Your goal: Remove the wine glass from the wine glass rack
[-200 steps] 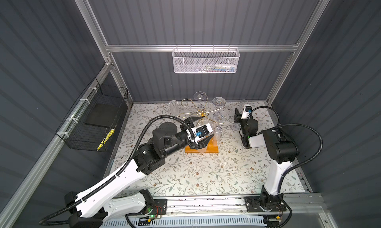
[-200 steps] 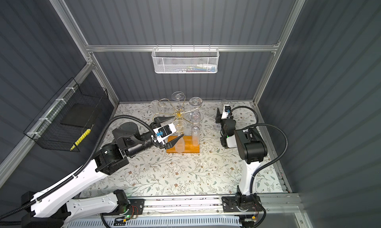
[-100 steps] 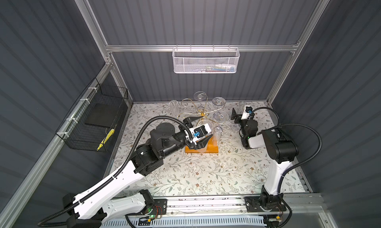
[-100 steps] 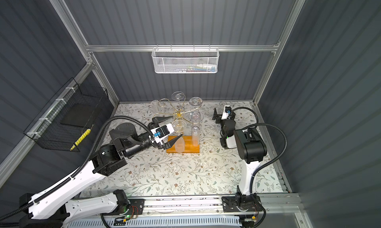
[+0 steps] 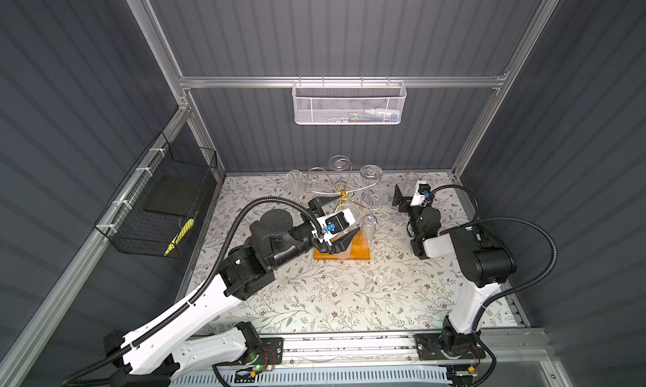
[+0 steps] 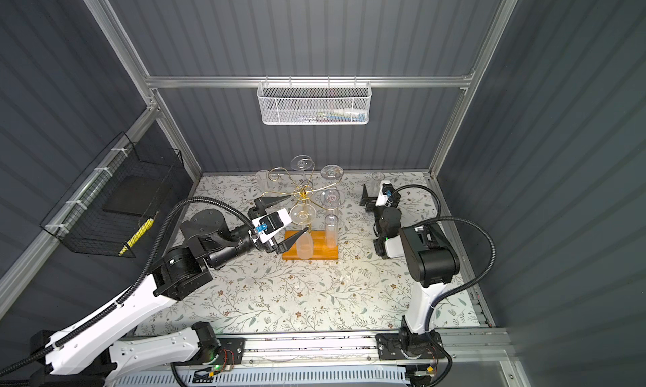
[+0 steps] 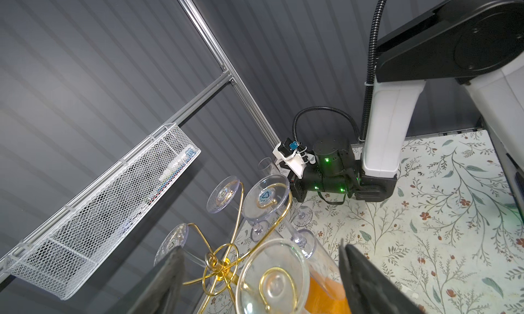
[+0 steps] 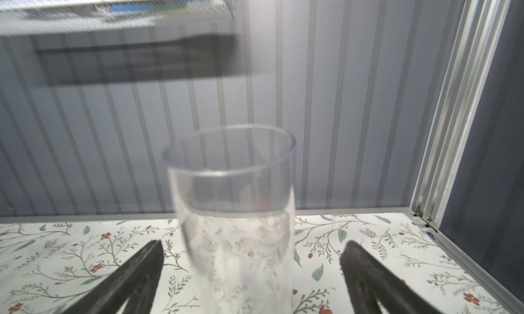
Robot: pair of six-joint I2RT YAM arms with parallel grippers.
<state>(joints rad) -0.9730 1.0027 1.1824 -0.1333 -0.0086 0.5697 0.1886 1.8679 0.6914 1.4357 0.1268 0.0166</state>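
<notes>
Left gripper (image 7: 259, 250) spread wide, holding nothing, hanging wine glass (image 7: 273, 281) between its jaws

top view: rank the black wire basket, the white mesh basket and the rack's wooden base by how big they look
1. black wire basket
2. white mesh basket, though it hangs higher, nearer the camera, which may flatter it
3. wooden base, clearly smallest, and partly covered

Between your left gripper's (image 7: 261, 247) fingers (image 7: 365, 281) a wine glass (image 7: 249, 270) hangs foot-up on an arm of the wine glass rack (image 7: 224, 265). Between your right gripper's (image 8: 252, 244) fingers (image 8: 136, 278) an upright glass (image 8: 235, 190) stands on the table (image 8: 382, 241), clear of both; beyond the fingertips, a mesh basket (image 8: 113, 17) hangs.
</notes>
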